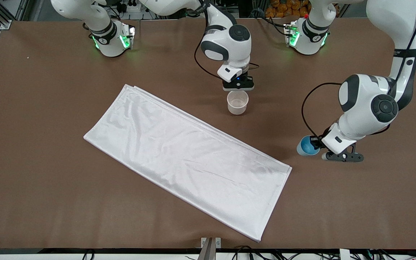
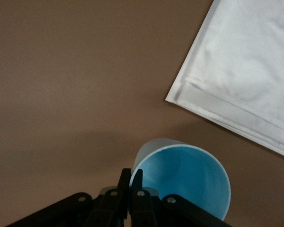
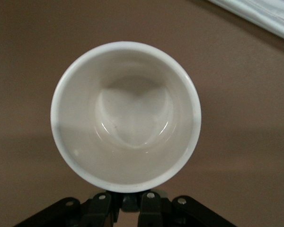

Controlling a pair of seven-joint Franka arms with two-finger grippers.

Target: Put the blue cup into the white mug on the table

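Observation:
The blue cup (image 1: 306,146) is at the left arm's end of the brown table (image 1: 49,108), beside the cloth's corner. My left gripper (image 1: 319,147) is shut on its rim, one finger inside and one outside, as the left wrist view shows the gripper (image 2: 131,177) and the cup (image 2: 189,175). I cannot tell whether the cup touches the table. The white mug (image 1: 237,102) stands upright and empty near the table's middle. My right gripper (image 1: 238,89) is shut on its black handle (image 3: 131,203). The right wrist view looks down into the mug (image 3: 128,118).
A large white cloth (image 1: 179,155) lies flat and slantwise across the table's middle, between the mug and the front camera; its corner (image 2: 236,80) is close to the blue cup. Both arm bases stand along the table's edge farthest from the front camera.

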